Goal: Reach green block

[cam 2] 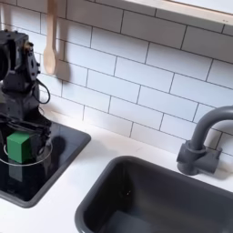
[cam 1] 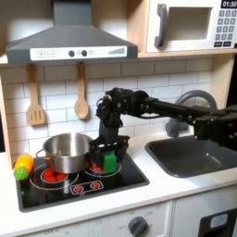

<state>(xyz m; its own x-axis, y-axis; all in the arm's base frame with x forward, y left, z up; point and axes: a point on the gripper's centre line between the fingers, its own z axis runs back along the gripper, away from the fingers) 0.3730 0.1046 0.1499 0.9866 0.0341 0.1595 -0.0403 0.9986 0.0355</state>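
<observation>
Fingers (cam 2: 18, 136) straddle green block (cam 2: 20, 145) sitting square on stovetop (cam 2: 64, 146); grip state unclear.

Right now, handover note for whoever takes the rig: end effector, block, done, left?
End effector: down at the stove, fingers straddling the green block; open, not shut on it.
Green block: on the black cooktop, on the first exterior view's right burner, beside the steel pot; it also shows in the second exterior view.
Done: reach looks essentially complete.
Left: confirm contact; block still sits on the burner, not lifted.
</observation>
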